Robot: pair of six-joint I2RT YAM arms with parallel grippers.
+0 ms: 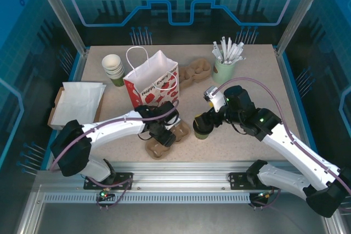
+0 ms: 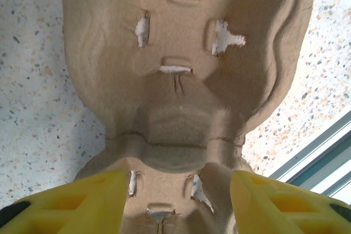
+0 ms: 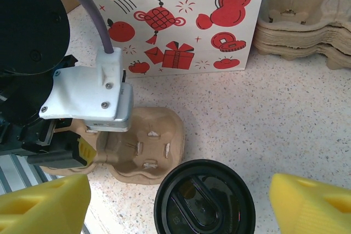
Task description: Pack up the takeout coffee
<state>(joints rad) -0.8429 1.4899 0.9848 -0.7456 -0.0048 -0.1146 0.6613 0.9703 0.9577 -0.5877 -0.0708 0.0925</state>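
The takeout coffee (image 1: 202, 130), a dark olive cup with a black lid (image 3: 204, 201), stands upright on the table right of a brown pulp cup carrier (image 1: 181, 131). My right gripper (image 1: 207, 120) hovers over it, open. Its yellow fingers (image 3: 49, 201) stand wide on either side of the lid without touching it. My left gripper (image 1: 163, 133) is low over the carrier (image 2: 181, 80). Its fingers (image 2: 82, 198) are apart, flanking the carrier's near well. The red-and-white paper bag (image 1: 152, 83) stands open just behind.
A stack of spare carriers (image 1: 194, 72) lies right of the bag. White paper cups (image 1: 113, 67) stand at the back left, and a mint cup of white sticks (image 1: 224, 69) at the back right. White napkins (image 1: 79, 100) lie at the left edge. A metal rail (image 1: 175, 182) runs along the near edge.
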